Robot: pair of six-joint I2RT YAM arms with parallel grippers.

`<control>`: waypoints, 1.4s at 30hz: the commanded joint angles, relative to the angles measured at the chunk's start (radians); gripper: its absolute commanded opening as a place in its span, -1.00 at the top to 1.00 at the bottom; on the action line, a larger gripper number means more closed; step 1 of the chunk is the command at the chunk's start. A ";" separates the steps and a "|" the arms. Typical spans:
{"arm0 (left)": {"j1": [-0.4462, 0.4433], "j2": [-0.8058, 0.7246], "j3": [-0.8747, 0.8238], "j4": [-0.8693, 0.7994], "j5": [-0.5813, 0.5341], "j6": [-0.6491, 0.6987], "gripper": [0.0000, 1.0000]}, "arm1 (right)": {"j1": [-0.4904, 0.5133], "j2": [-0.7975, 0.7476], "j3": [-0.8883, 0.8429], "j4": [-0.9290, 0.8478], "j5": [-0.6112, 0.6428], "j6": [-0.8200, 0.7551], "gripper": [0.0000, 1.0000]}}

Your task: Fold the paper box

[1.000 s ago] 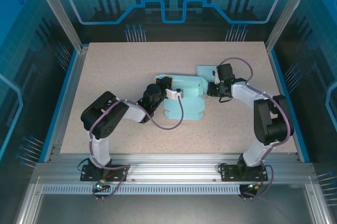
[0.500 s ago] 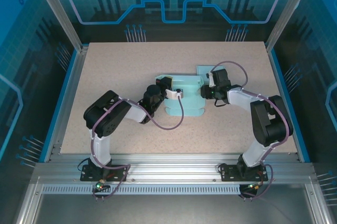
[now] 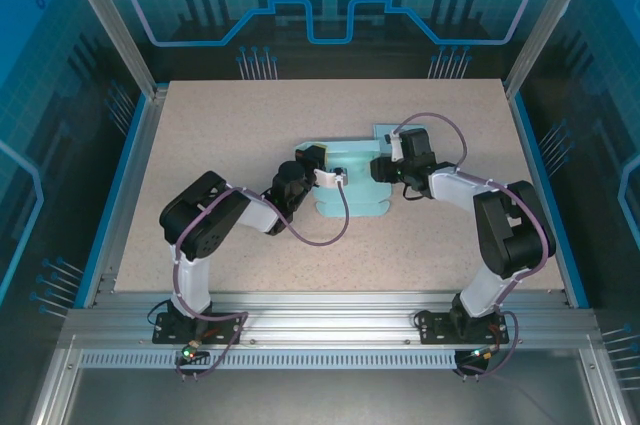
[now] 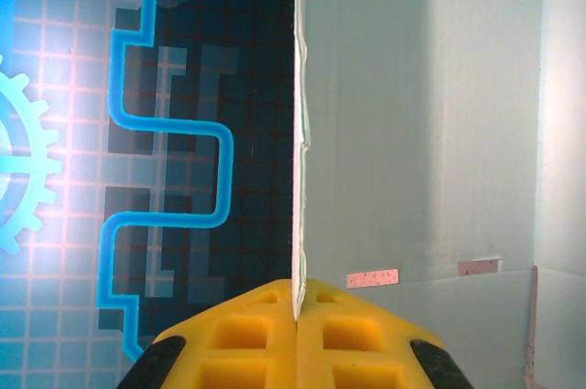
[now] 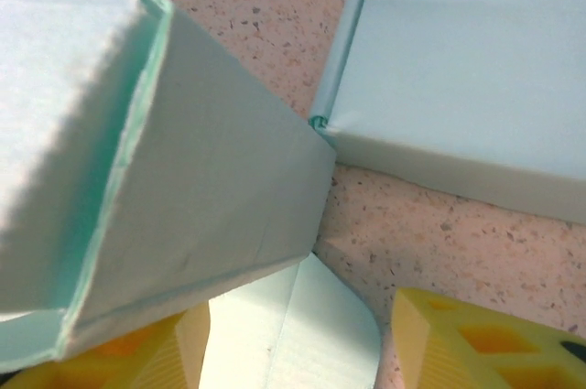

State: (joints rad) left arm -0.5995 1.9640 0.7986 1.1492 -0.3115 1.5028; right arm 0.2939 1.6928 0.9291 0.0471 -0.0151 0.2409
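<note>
1. Top external view, nearest you: both arms reach from the near edge toward the middle of the table. The paper box lies there between the two wrists, partly folded up.
2. Left gripper: on the left wrist view its yellow fingers are pressed together on the thin edge of an upright panel of the paper box. That side is pinned at the box's left wall.
3. Right gripper: on the right wrist view its fingers stand apart and clamp nothing. A raised box wall leans over the left finger, and a rounded tab lies flat between the two.
4. Handling, as I judge it:
   - The sheet looks light and thin, stiff along its creases but easy to dent or crumple.
   - It will likely slide on the speckled table unless your left pinch holds.
   - Take hold at an edge or a flap close to a crease, not mid-panel, and close gently.
5. Farther out: a flat teal panel lies just behind the right gripper. On the right wrist view that panel meets the raised wall at one corner. I cannot tell whether it is joined to the box or separate.
</note>
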 commanded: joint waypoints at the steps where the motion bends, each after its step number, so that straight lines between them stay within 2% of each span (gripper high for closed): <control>1: -0.005 0.015 -0.003 -0.009 0.020 0.004 1.00 | 0.019 0.006 -0.004 0.103 -0.009 -0.011 -0.18; 6: -0.005 0.020 -0.005 -0.011 0.025 0.000 1.00 | 0.021 0.011 -0.021 0.139 0.022 0.002 -0.19; 10: -0.006 0.037 -0.006 0.003 0.018 0.013 1.00 | 0.028 0.021 -0.042 0.214 -0.011 -0.003 -0.21; 14: -0.005 0.056 -0.006 0.018 0.012 0.039 1.00 | 0.035 0.042 -0.039 0.217 -0.009 -0.019 -0.26; 23: -0.005 0.059 -0.001 0.000 0.026 0.026 1.00 | 0.051 0.063 -0.026 0.273 0.092 -0.018 -0.23; 30: -0.006 0.054 -0.001 -0.006 0.030 0.010 1.00 | 0.067 0.061 0.002 0.237 0.172 -0.035 -0.02; 35: -0.006 0.038 -0.002 -0.007 0.038 -0.015 1.00 | 0.079 0.064 0.013 0.235 0.280 -0.022 0.07; 39: -0.006 0.018 0.001 -0.040 0.049 -0.042 1.00 | 0.086 0.085 0.039 0.229 0.316 -0.014 0.24; 42: -0.008 0.018 0.002 -0.020 0.051 -0.062 0.98 | 0.100 0.097 0.059 0.200 0.342 -0.022 0.45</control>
State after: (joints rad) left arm -0.5987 1.9965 0.7998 1.1500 -0.3164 1.4857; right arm 0.3859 1.7695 0.9466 0.2417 0.2375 0.2150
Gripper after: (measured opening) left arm 0.059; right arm 0.293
